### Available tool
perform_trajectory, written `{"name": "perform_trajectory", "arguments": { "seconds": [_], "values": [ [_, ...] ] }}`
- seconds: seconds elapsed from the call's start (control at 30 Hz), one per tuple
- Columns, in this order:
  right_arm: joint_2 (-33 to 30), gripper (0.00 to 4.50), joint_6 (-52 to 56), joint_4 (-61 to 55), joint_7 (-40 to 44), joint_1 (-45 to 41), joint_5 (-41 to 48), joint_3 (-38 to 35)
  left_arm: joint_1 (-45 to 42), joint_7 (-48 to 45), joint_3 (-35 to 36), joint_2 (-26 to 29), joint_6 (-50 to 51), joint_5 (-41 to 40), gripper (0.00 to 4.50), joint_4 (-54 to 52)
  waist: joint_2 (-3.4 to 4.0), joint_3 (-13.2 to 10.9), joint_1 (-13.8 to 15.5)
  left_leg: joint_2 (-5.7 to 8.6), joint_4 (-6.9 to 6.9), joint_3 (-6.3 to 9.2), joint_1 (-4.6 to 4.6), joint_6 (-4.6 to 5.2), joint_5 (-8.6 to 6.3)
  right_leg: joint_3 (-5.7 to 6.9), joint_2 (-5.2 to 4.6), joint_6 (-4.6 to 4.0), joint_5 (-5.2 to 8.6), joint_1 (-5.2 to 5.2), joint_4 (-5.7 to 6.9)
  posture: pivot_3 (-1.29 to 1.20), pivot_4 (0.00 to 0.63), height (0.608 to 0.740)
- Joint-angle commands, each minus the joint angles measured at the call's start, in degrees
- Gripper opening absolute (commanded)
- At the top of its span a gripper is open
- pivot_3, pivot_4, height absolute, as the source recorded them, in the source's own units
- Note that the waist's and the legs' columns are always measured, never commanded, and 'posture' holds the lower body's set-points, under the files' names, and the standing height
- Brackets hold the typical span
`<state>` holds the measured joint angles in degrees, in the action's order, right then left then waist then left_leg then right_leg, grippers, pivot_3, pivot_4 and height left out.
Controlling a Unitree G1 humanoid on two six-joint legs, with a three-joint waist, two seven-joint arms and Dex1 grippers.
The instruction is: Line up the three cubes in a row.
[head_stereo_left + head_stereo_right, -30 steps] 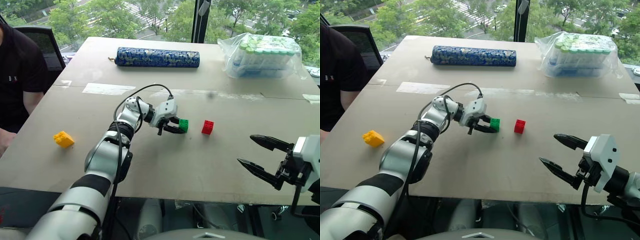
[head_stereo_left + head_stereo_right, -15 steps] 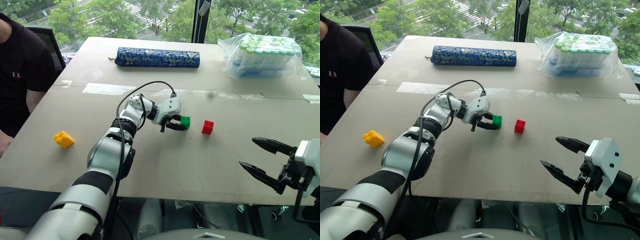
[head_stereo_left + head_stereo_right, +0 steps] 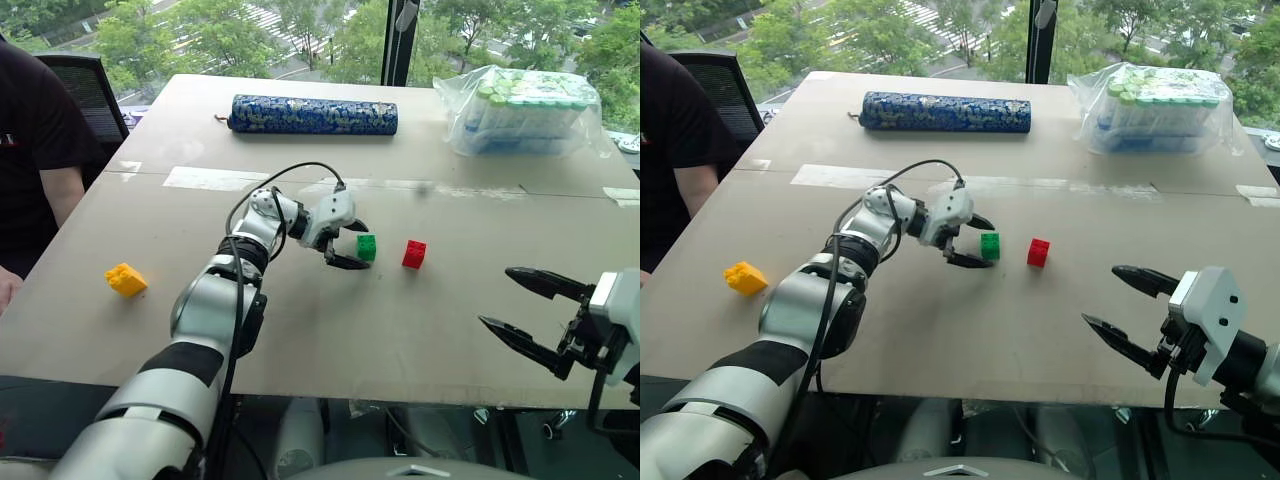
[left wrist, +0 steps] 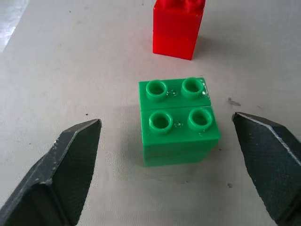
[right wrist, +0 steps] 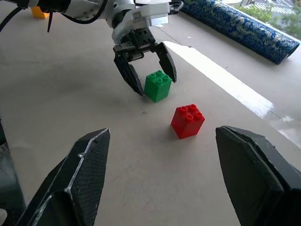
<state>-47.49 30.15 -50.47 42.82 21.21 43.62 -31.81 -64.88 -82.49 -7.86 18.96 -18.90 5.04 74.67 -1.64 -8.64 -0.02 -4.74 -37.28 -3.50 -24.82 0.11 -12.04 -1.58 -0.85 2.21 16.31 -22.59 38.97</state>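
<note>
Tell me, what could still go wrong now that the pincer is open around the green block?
The left pincer is open, but its fingers flank the green cube closely, so backing off at an angle could nudge it out of line. The red cube sits just beyond, so a bumped green one might knock it too. The yellow cube lies far off near the person's arm, so fetching it may mean reaching close to them.

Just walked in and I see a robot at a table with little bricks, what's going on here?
The robot is lining up three toy bricks. Its left gripper stands open around the green brick, which sits on the table beside the red brick. The yellow brick lies far off near the table's left edge. The right gripper hovers open at the near edge, holding nothing.
</note>
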Motion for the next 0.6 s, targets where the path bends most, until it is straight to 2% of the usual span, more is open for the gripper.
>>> {"name": "perform_trajectory", "arguments": {
  "seconds": [0.03,0.1,0.17,0.23,0.3,0.43,0.53,0.6],
  "values": [
    [-3.1,3.68,1.8,3.5,-0.1,-9.4,4.7,2.7,1.0,-3.7,6.4,5.0,6.5,-7.0,4.47,-6.8,0.01,0.0,-0.8,0.00,0.01,0.04,0.03,0.00,0.00,0.03,0.00,0.00,0.00,0.03,0.00,0.00,0.150,0.740],
    [-4.0,3.68,2.1,5.6,0.9,-15.6,6.9,5.3,4.5,-4.6,8.7,8.1,12.5,-10.2,4.47,-14.4,0.06,0.0,-1.2,-0.02,0.03,0.00,0.06,0.00,0.00,-0.04,0.00,-0.01,0.00,0.00,0.04,0.00,0.150,0.740],
    [-4.5,3.68,2.1,7.4,2.9,-21.8,8.4,9.0,11.3,-1.1,12.4,12.1,21.8,-14.0,4.47,-27.8,0.09,-0.1,-1.3,-0.02,0.06,0.05,0.05,0.00,0.01,0.00,0.01,-0.01,0.00,0.00,0.06,0.00,0.150,0.740],
    [-4.0,3.68,2.5,9.6,5.4,-28.2,10.2,13.5,20.6,8.5,18.5,15.9,32.8,-16.7,4.47,-44.5,0.20,-0.1,-2.0,-0.07,0.13,0.09,0.07,-0.02,0.01,-0.09,0.03,-0.01,0.00,-0.02,0.03,0.00,0.150,0.740],
    [-3.5,3.68,2.0,11.8,8.2,-32.8,9.1,18.0,28.4,19.9,25.4,17.0,40.4,-17.3,4.47,-57.7,0.16,-0.1,-2.4,-0.08,0.11,0.22,0.00,-0.02,0.01,0.02,0.03,-0.01,0.00,-0.03,-0.02,0.00,0.150,0.740],
    [-1.0,3.68,0.9,17.8,11.5,-40.6,5.5,25.1,40.4,39.8,37.5,14.9,54.3,-17.0,4.47,-78.4,0.02,-0.2,-1.8,-0.07,0.04,0.59,-0.01,-0.02,0.01,0.01,-0.04,0.00,-0.01,-0.02,0.06,0.00,0.150,0.740],
    [0.9,3.68,-0.4,21.6,15.2,-44.2,3.3,28.9,46.4,53.8,47.4,9.9,64.7,-16.2,4.47,-92.0,0.01,-0.2,-0.5,0.08,-0.01,0.65,0.05,-0.02,0.01,0.13,-0.15,0.01,-0.02,0.06,0.13,0.00,0.150,0.740],
    [1.7,3.68,-1.5,23.5,17.5,-45.5,1.6,30.7,50.0,59.6,50.3,7.7,69.0,-14.6,4.47,-98.9,-0.02,-0.2,-0.1,0.15,-0.05,0.66,0.09,-0.02,0.01,0.19,-0.20,0.02,-0.02,0.17,0.14,0.00,0.150,0.740]
  ]
}}
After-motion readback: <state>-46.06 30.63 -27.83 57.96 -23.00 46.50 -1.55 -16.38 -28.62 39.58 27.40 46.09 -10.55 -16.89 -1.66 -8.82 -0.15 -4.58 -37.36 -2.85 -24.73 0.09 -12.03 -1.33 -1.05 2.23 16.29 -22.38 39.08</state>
